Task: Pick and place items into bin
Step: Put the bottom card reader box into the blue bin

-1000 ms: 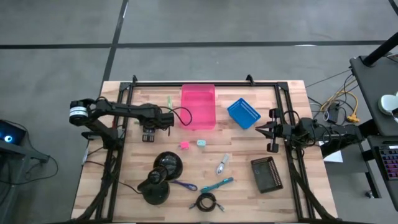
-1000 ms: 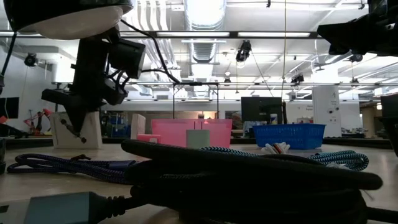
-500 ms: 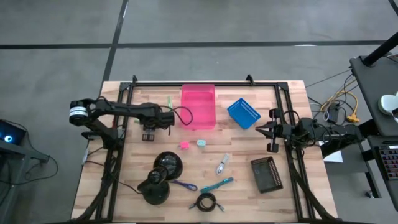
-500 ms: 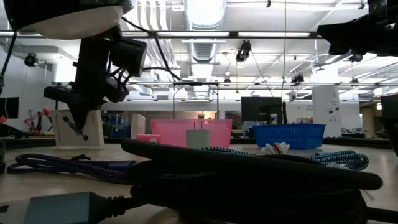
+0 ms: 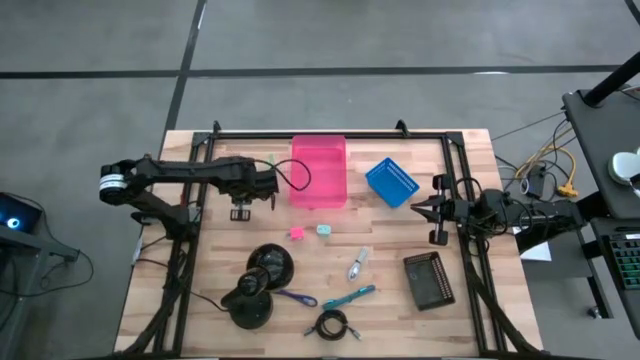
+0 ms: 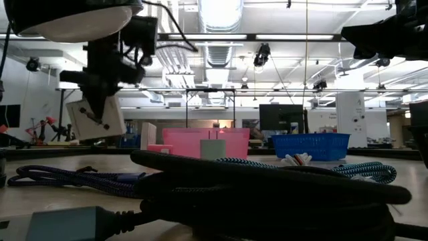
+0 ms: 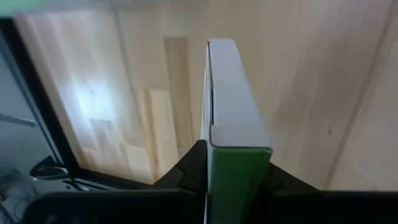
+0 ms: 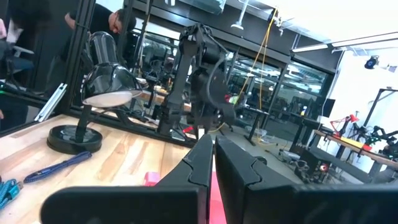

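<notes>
The left gripper point(image 6: 100, 90), clamped on a white, green-ended box point(image 6: 97, 119), has raised it off the table in the last second, just left of the pink bin point(image 5: 319, 172). Setting it down beside the bin looks likely next. The pink cube point(image 5: 297, 233) and pale teal cube point(image 5: 324, 229) await near the bin; the right gripper point(image 5: 437, 210) waits at the table's right side, fingers together and empty.

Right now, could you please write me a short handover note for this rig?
Left tool: shut on a white-and-green box, held above the table, left of the pink bin.
Right tool: shut, idle at the table's right side.
On the table: pink cube, teal cube, silver piece, green stick, black cable, teal piece, purple piece.
Done: nothing seen in the bin. Left: every item.
</notes>
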Robot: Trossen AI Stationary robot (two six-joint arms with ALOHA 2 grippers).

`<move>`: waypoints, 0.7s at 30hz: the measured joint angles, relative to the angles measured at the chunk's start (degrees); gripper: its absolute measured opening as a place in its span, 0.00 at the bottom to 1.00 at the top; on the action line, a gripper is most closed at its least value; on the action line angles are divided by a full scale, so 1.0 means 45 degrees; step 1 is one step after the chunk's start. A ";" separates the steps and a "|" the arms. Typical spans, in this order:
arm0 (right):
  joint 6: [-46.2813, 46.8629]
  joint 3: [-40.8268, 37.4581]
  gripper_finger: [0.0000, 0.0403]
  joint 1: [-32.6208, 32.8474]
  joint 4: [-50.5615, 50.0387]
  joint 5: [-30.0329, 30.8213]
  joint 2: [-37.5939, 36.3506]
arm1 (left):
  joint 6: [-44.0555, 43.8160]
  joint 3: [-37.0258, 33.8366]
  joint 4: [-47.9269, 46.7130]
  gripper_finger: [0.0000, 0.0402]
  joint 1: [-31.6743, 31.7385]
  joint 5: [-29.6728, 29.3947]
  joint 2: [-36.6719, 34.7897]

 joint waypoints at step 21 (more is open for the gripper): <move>-0.0321 0.0002 0.02 0.0000 0.0376 0.0019 0.0005 | 0.1076 0.1124 0.5239 0.09 -0.0019 0.1563 -0.4898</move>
